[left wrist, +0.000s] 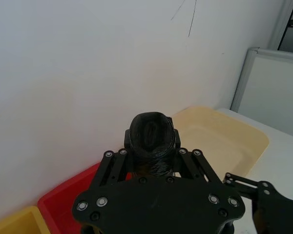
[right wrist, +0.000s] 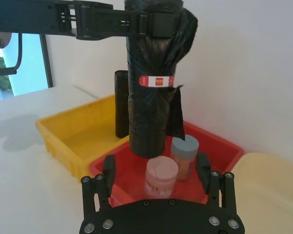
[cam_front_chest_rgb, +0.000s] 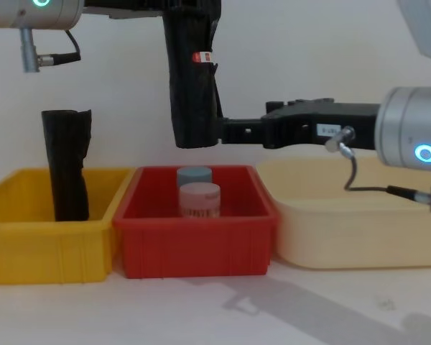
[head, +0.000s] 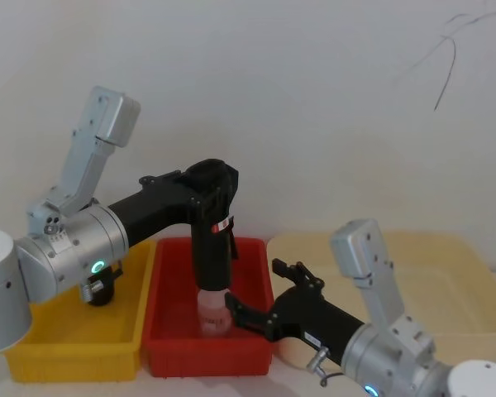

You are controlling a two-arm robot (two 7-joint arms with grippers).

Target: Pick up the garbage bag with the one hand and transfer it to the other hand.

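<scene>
While the left end effector (head: 213, 192) clamps the garbage bag (head: 210, 256) at head-view centre, the open right end effector (head: 255, 288) should close squarely round its lower half.

Table (cam_front_chest_rgb: 215, 309) holds yellow bin (cam_front_chest_rgb: 43, 251), red bin (cam_front_chest_rgb: 194, 248), seemingly cream tub (cam_front_chest_rgb: 359, 230)

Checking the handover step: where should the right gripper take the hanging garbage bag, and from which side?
The bare lower half, below the red-and-white label, coming level from the robot's right. The garbage bag hangs upright with the left gripper clamped at its top; the open right gripper faces it.
</scene>
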